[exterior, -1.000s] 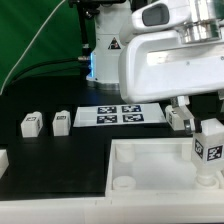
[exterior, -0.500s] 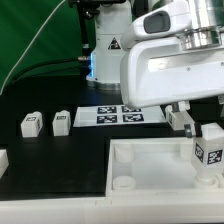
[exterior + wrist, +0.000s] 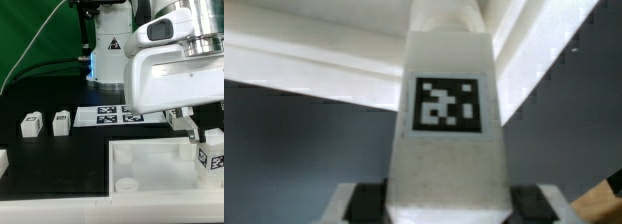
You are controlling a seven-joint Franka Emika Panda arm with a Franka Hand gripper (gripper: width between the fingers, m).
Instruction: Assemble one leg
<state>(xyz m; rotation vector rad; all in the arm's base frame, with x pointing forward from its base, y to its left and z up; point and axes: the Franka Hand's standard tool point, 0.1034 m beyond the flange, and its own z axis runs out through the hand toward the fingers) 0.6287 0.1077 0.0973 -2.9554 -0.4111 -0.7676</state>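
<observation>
In the exterior view, the white arm fills the upper right of the frame. Below it, the tool (image 3: pixel 200 132) hangs at the right edge, clamped on the leg (image 3: pixel 212 150), which stands upright with its black-and-white tag (image 3: pixel 213 158) facing the camera. The leg sits over the far right part of the large white tray part (image 3: pixel 150 165) that takes up the lower right. Whether its foot touches the tray cannot be told. The marker board (image 3: pixel 118 116) lies flat at mid-frame on the black counter (image 3: pixel 60 152). Two loose legs (image 3: pixel 31 124) (image 3: pixel 61 122) lie side by side at the left, well apart from the tray part.

In the wrist view, the leg (image 3: pixel 446 130) runs up the middle of the picture, tag (image 3: pixel 445 103) sharp. The tool (image 3: pixel 450 205) grips it between dark finger pads (image 3: pixel 363 202) on either side. Blurred white tray surfaces (image 3: pixel 295 60) and dark counter (image 3: pixel 295 140) lie behind.
</observation>
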